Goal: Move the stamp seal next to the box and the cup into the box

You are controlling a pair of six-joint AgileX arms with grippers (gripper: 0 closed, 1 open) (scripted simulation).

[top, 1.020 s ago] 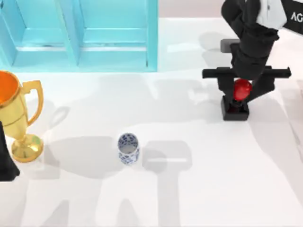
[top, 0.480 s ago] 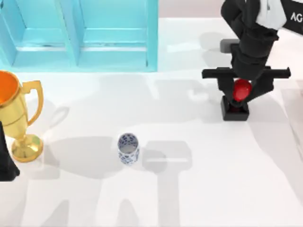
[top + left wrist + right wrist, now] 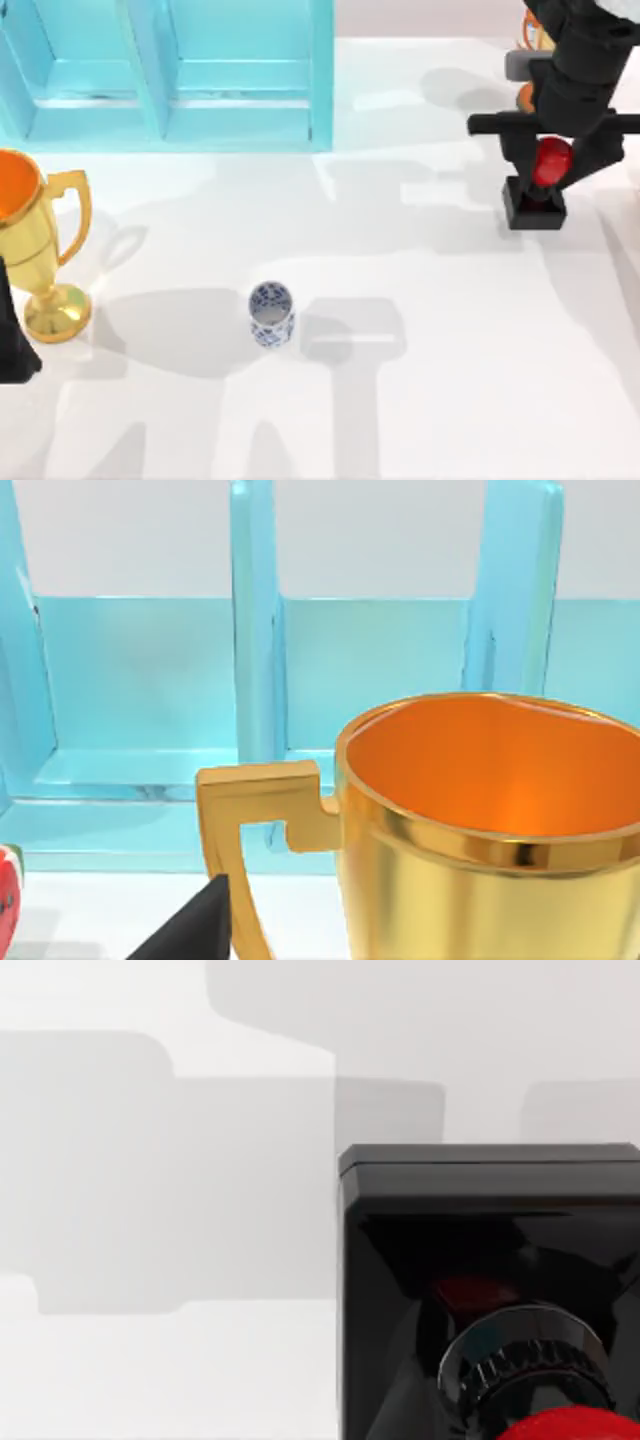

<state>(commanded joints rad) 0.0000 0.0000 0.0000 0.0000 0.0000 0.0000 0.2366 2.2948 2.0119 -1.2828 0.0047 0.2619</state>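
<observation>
The right gripper [image 3: 551, 168] is at the far right of the table [image 3: 450, 380], near the back edge, and its two fingers are closed on the red knob of the stamp seal [image 3: 540, 185]. The black square base of the seal hangs just under the fingers. Its shadow falls on the table close by, but I cannot tell if the base touches the surface or is a little above it. In the right wrist view the black base [image 3: 490, 1260] and a part of the red knob are seen from above, with only white table beside them.

The box [image 3: 170, 70] is light blue and stands at the back left of the table, with at least three open compartments side by side. The stamp seal is well apart from it, on the right side.

The cup [image 3: 271, 314] stands upright near the middle of the table, a little to the left, in front of the box and well apart from it. It is white with a blue pattern and nothing touches it.

A gold trophy [image 3: 35, 245] with an orange inside stands at the left edge. The left wrist view shows this trophy [image 3: 480, 830] very close, with the box [image 3: 250, 680] behind it.

The left arm [image 3: 12, 340] is at the left edge, just beside the trophy, and I cannot tell how its jaws stand
</observation>
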